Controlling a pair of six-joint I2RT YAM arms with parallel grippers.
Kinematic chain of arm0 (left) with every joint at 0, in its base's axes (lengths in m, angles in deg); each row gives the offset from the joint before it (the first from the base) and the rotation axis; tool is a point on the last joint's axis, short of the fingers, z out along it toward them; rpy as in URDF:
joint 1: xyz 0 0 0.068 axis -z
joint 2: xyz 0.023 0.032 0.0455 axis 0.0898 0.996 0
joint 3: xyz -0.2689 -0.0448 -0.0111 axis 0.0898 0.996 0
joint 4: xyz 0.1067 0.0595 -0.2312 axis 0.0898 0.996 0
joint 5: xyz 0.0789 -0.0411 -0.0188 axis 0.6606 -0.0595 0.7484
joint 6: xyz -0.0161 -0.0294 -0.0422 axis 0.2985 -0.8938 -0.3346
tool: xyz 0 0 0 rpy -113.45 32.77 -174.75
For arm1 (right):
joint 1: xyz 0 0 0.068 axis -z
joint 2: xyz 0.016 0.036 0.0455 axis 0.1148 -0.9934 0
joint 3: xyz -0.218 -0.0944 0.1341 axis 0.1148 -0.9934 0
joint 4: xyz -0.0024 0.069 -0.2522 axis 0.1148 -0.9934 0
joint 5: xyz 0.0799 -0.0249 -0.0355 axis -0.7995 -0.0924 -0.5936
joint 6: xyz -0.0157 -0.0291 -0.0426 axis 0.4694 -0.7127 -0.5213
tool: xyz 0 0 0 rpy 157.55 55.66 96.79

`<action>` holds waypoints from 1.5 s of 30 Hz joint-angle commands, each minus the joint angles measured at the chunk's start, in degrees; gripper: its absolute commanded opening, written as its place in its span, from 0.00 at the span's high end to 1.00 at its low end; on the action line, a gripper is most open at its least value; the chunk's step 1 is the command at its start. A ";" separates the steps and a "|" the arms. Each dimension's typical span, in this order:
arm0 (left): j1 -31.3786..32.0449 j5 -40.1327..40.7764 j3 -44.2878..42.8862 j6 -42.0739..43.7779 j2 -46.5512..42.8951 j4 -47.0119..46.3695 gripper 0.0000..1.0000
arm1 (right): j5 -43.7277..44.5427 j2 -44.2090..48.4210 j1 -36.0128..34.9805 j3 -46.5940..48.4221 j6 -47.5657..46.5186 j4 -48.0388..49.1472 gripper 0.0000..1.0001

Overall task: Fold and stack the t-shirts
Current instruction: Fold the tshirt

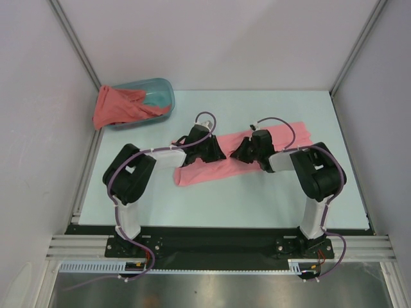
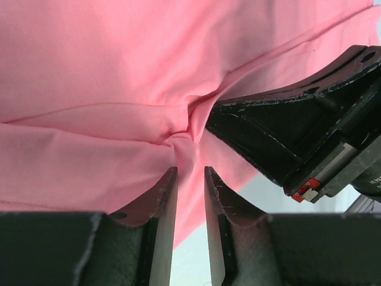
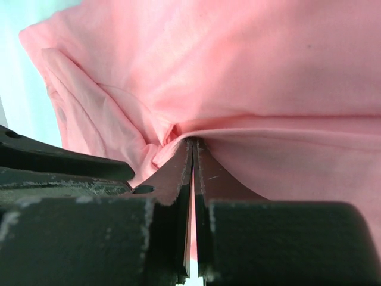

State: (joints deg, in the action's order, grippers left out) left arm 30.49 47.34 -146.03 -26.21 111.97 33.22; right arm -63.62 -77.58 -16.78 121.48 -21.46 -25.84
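Top external view: the pink shirt lies on the table as a long, narrow band, running from near the left arm up and across to the right. Both arms reach inward over its middle, and the left gripper and right gripper sit close together on the cloth, facing each other.

From the left wrist, the left gripper's two fingers stand a narrow gap apart with a fold of pink cloth lying loosely between their tips. Creases in the shirt run in toward that spot. The black body of the right gripper shows just to the right of it.

From the right wrist, the right gripper's fingers are pressed almost together, with only a thin slit between them. They have hold of a bunched ridge of the same shirt at their tips.

At the far left corner of the table stands a teal tub. The red shirt is draped over its left rim, partly inside and partly hanging out, well apart from both grippers.
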 commanded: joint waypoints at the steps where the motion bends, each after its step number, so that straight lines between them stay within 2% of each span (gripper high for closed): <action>1: 0.48 -0.65 -1.60 -1.45 0.83 -1.45 0.71 | -0.50 -1.83 0.08 1.90 1.33 3.46 1.00; 12: 1.54 0.67 -2.21 -1.28 5.05 -0.05 0.72 | -2.16 -3.24 3.16 1.90 0.64 2.60 1.00; 15: 1.54 3.56 -2.74 1.62 1.90 3.28 0.72 | -2.26 -0.18 3.95 1.99 -2.42 -1.79 1.00; 19: 1.63 9.19 -2.39 5.40 -6.26 8.56 0.65 | -0.33 7.20 5.62 0.59 -6.56 -11.70 0.99; 23: 2.68 12.27 1.46 6.46 -13.47 10.24 0.62 | 3.18 17.82 9.74 -3.01 -9.99 -18.14 0.87; 24: 2.77 12.27 2.69 6.29 -15.06 10.42 0.62 | 3.45 19.42 10.80 -3.54 -10.52 -19.02 0.81; 27: 2.86 14.73 9.11 4.00 -20.16 9.55 0.61 | 4.33 22.41 15.97 -4.95 -13.16 -21.83 0.75; 32: 2.25 15.79 19.22 2.77 -24.22 7.00 0.58 | 2.84 21.37 24.76 -5.04 -16.84 -21.84 0.73; 37: 0.93 16.05 23.79 2.68 -22.64 4.11 0.58 | 1.17 16.28 31.71 -4.07 -16.24 -19.12 0.79; 41: -2.75 14.73 26.69 2.68 -20.88 2.34 0.58 | 1.26 13.11 33.74 -2.41 -15.19 -18.94 0.79; 45: -6.45 12.98 31.09 2.50 -22.02 0.84 0.59 | 6.34 12.14 34.71 -0.91 -14.22 -22.89 0.77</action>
State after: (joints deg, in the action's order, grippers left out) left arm 26.90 59.06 -118.53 -24.09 89.78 33.92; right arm -60.81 -65.05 17.25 117.72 -35.80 -46.71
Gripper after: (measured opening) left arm 0.412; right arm 0.221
